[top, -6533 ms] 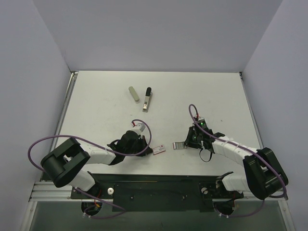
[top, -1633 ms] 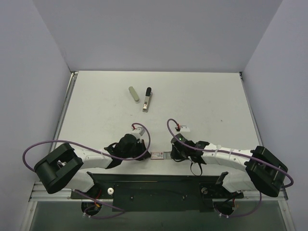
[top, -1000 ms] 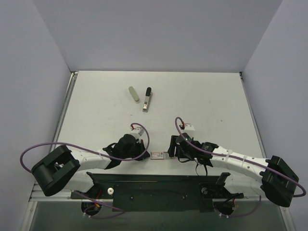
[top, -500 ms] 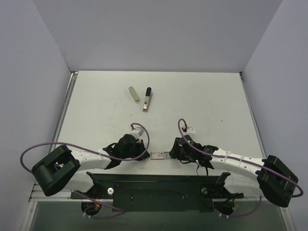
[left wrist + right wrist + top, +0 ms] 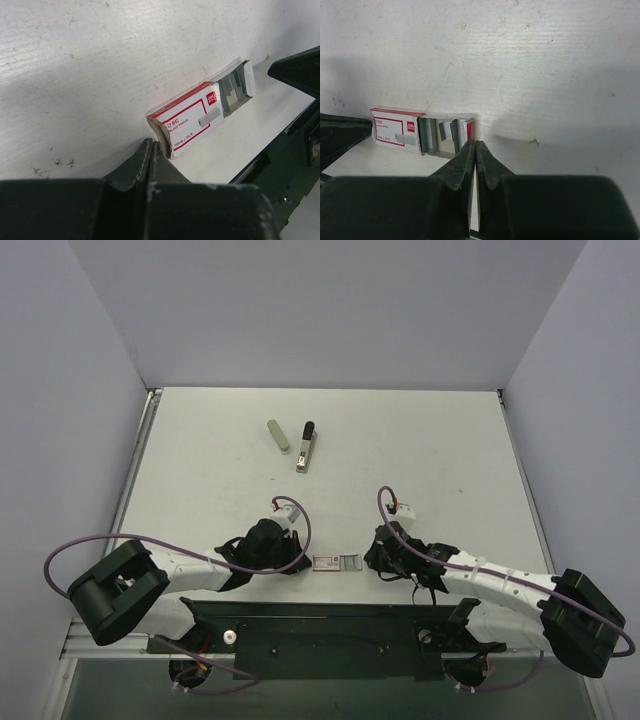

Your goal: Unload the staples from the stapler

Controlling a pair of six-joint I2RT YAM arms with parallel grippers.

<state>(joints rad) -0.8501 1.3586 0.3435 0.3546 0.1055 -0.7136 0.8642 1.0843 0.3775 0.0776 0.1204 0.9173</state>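
Found both claws clenched: left gripper [image 5: 152,147] at the staple box [image 5: 187,122] left end, right gripper [image 5: 475,145] at its slid-out tray [image 5: 445,136]; actual grasp unclear. Saw stapler [image 5: 306,447] untouched, far, beside olive bar [image 5: 278,436]. Needed: sleeve pinned steady, tray pushed left into it.

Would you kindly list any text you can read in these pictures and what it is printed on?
"500 | 24/6", last digit unsure: along the staple box edge.
Red corner logo and other small print on that box: too blurred to read.
The stapler: no legible text.
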